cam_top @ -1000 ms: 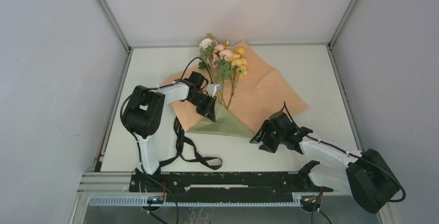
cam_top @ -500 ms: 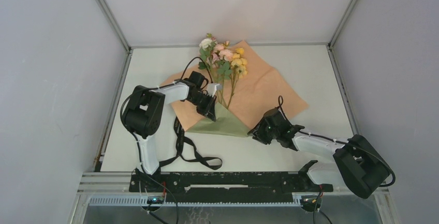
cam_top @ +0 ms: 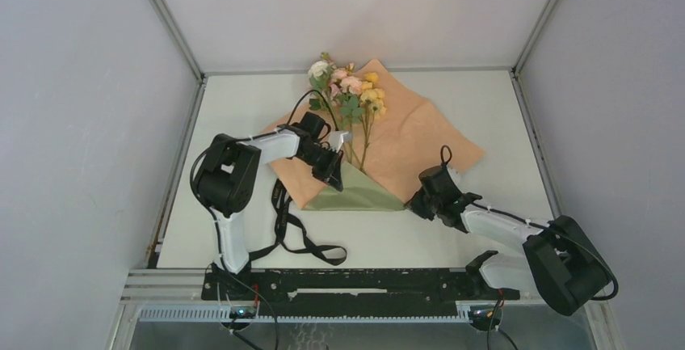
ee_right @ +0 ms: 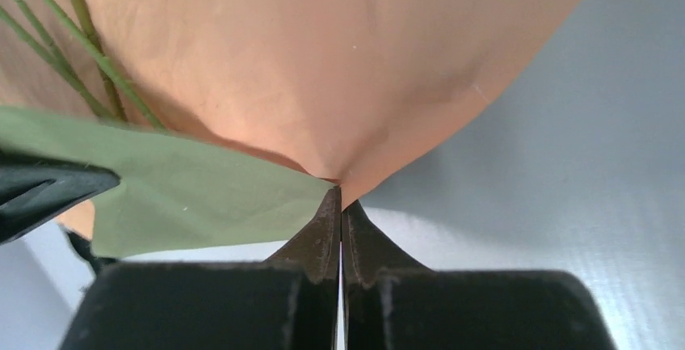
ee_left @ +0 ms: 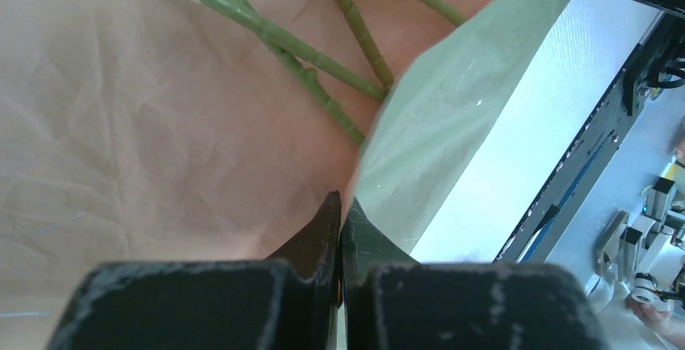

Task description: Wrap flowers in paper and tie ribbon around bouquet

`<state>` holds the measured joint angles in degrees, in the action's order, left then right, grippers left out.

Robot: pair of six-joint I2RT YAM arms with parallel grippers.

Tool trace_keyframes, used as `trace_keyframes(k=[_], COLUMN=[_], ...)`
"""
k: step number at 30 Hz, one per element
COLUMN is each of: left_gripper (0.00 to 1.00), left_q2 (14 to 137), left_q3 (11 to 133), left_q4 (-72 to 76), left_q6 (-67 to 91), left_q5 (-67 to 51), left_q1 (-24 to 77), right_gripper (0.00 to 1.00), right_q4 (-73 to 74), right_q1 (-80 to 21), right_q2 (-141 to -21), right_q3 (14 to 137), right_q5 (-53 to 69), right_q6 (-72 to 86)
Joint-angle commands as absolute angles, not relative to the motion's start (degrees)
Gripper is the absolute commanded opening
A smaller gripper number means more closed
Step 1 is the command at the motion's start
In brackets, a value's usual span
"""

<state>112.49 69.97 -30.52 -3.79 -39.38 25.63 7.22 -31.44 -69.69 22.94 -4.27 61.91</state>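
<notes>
The paper [cam_top: 412,136] lies peach face up, its near corner folded over so the olive face [cam_top: 355,192] shows. The flowers [cam_top: 349,91] rest on it, blooms at the far corner, thin green stems [ee_left: 311,51] running under the fold. My left gripper [cam_top: 333,174] is shut on the folded edge of the paper [ee_left: 404,164], at the fold's left end beside the stems. At the fold's right end, my right gripper [cam_top: 413,203] is shut on the paper's edge [ee_right: 339,176], peach above and olive to the left. The black ribbon [cam_top: 303,241] lies loose on the table near the left arm's base.
The white table [cam_top: 485,99] is walled by grey panels on three sides. A black rail [cam_top: 347,281] with the arm bases runs along the near edge. Black cables loop over both arms.
My right gripper moved forward to the paper's near right edge and shut on it. The olive fold now stretches further right. The left gripper stayed shut on the paper.
</notes>
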Motion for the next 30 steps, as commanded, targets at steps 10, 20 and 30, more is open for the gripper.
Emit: trace_keyframes(k=[10,20,30], left_gripper=[0.06,0.0,0.0], left_q2=[119.71,120.55,120.04], left_q3=[78.81,78.89,77.99], left_q4=[-30.5,-29.88,-29.41], left_q6=[2.78,3.5,3.52], left_q5=[-33.57,-31.36,-30.1], left_q1=[25.93,25.93,25.89], right_gripper=[0.0,0.0,0.48], right_q4=[27.85,31.2,30.88], right_q1=[-38.52,-53.45,-51.75], right_q2=[-72.44,-86.5,-84.35], right_q3=[42.36,61.89,55.86], right_q5=[-25.74,-36.09,-28.78], right_q6=[37.58,20.72,36.9])
